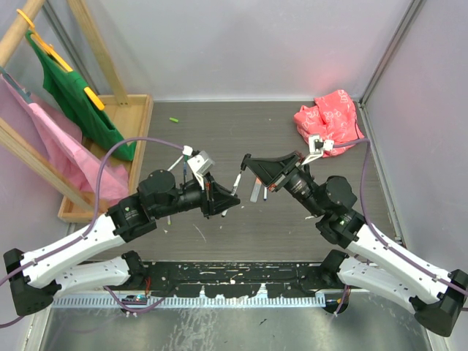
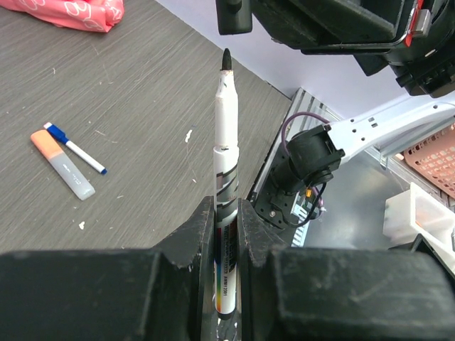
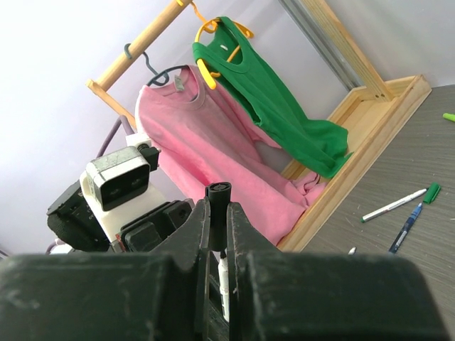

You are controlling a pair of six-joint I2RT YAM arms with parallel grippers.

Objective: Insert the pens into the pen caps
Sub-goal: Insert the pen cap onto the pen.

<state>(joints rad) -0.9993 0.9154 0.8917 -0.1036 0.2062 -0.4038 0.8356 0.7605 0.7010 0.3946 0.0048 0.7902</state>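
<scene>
Both squeezed tight, the left gripper (image 2: 226, 213) is holding a white pen (image 2: 226, 121) and the right gripper (image 3: 217, 213) a black cap (image 3: 218, 193), probably lining up for the push.

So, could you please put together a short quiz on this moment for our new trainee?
1. True or false: the left gripper holds a pen whose black tip is bare.
2. What does the right gripper pinch? A) a red cap B) a black cap C) nothing
3. Fill in: in the left wrist view, a blue pen lies on the table beside an ___ highlighter.

Key: 1 true; 2 B; 3 orange.
</scene>
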